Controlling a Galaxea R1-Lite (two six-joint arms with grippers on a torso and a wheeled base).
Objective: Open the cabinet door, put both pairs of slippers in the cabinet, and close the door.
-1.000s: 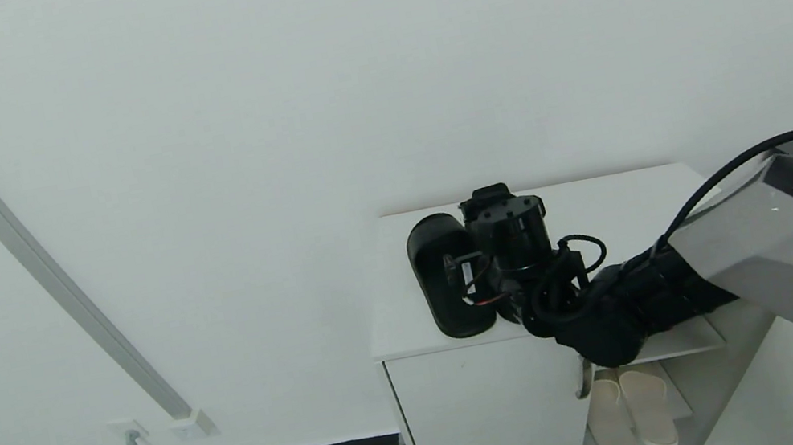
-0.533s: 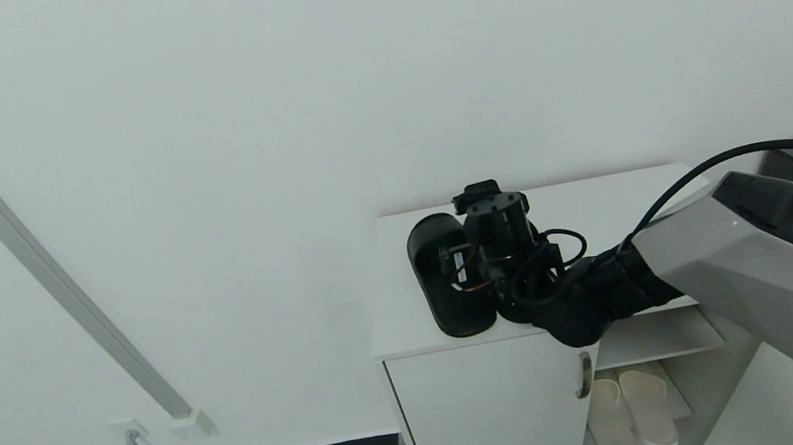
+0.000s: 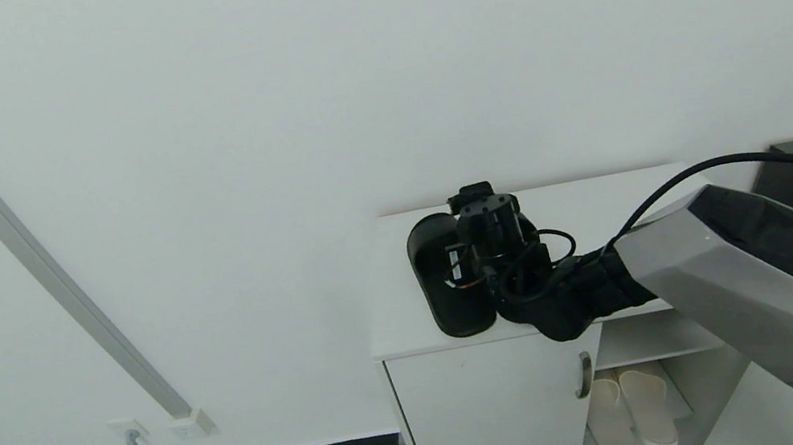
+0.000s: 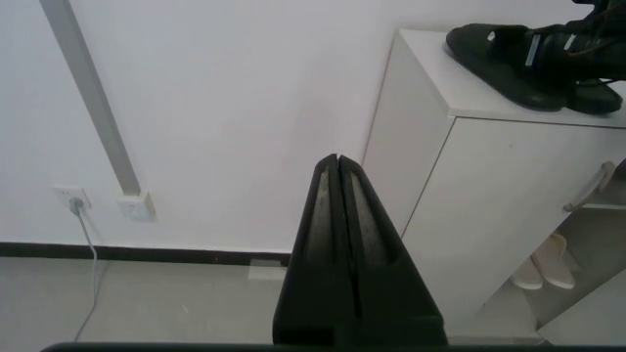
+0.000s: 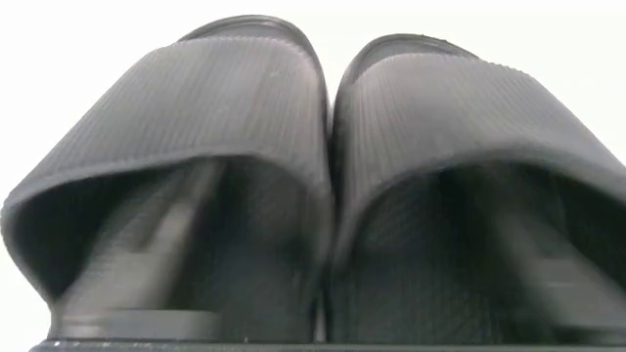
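A pair of black slippers [image 3: 446, 279] sits side by side on top of the white cabinet [image 3: 479, 412], near its left front corner. The right tool [image 3: 470, 262] has one finger under the strap of each; whether it is clamped on them I cannot tell. A pale pair of slippers [image 3: 629, 410] lies on a lower shelf inside, behind the open door [image 3: 750, 421]. The left tool [image 4: 340, 225] hangs off to the cabinet's left, its fingers pressed together on nothing.

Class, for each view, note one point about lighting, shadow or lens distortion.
Head view: the wall trunking bows, a wide-lens distortion, under even light. Left wrist view: it runs straight. Right wrist view: the black slippers are shadowed under their straps against a bright white background.
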